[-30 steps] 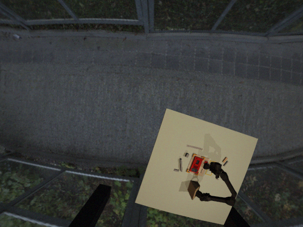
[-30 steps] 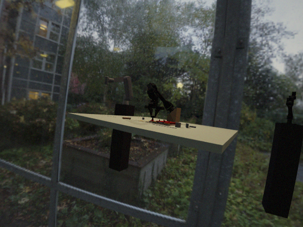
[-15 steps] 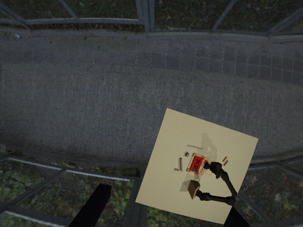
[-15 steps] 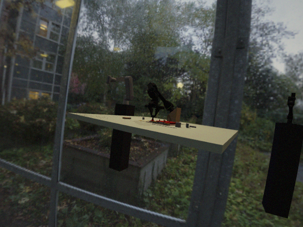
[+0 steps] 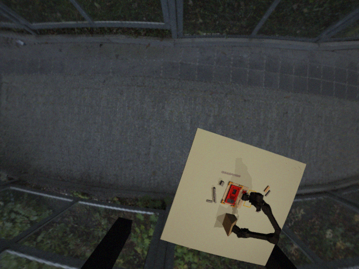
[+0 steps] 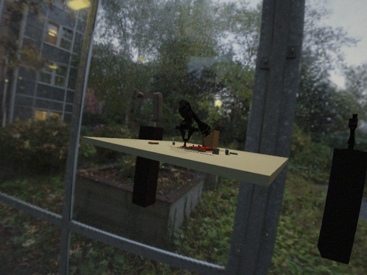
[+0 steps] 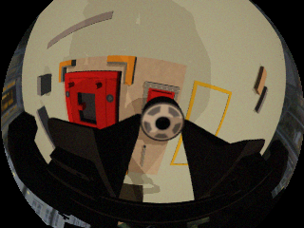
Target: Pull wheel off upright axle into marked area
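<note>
High overhead, distant side, close wrist; shared table (image 5: 202, 162).

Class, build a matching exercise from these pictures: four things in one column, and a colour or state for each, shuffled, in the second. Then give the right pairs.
Things:
1. wheel
2. marked area
3. pincer
4. base block

Colour or state:
A. brown
B. shut on something
C. yellow outline
D. grey, round, dark hole at the middle

Pairs: 1-D, 2-C, 3-B, 4-A
</note>
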You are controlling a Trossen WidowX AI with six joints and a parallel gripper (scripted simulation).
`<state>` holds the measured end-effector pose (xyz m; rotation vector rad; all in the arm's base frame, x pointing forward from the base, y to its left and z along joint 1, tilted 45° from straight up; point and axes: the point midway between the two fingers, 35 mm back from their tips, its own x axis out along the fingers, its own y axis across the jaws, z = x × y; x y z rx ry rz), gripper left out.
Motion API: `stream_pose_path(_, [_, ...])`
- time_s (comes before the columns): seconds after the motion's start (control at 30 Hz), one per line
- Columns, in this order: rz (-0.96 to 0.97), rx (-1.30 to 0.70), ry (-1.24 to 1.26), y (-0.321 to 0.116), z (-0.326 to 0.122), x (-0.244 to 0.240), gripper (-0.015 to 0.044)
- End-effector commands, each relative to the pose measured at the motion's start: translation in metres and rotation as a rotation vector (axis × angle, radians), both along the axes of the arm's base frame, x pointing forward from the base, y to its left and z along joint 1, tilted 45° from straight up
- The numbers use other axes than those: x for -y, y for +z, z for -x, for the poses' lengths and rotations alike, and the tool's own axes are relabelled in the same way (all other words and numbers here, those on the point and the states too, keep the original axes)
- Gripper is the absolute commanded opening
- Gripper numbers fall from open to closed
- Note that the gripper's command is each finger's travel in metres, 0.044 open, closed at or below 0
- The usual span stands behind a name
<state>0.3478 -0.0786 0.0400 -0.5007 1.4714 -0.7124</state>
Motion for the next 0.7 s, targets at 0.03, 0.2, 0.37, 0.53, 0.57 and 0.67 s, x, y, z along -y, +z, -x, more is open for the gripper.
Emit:
stream_pose_path(0.03, [-0.001, 0.003, -0.001, 0.0015, -0.0001, -0.0017, 0.0])
stream_pose_path(0.2, [-0.001, 0.003, -0.001, 0.0027, -0.0001, -0.0028, 0.0])
stream_pose_path(0.37, [0.0, 0.003, 0.0, 0.0038, -0.0002, -0.0039, 0.0])
stream_pose_path(0.53, [0.0, 0.004, 0.001, 0.005, -0.0002, -0.0051, 0.0])
stream_pose_path(0.57, [0.0, 0.004, 0.001, 0.0052, -0.0002, -0.0053, 0.0])
stream_pose_path(0.67, [0.0, 0.004, 0.001, 0.0087, -0.0006, -0.0089, 0.0])
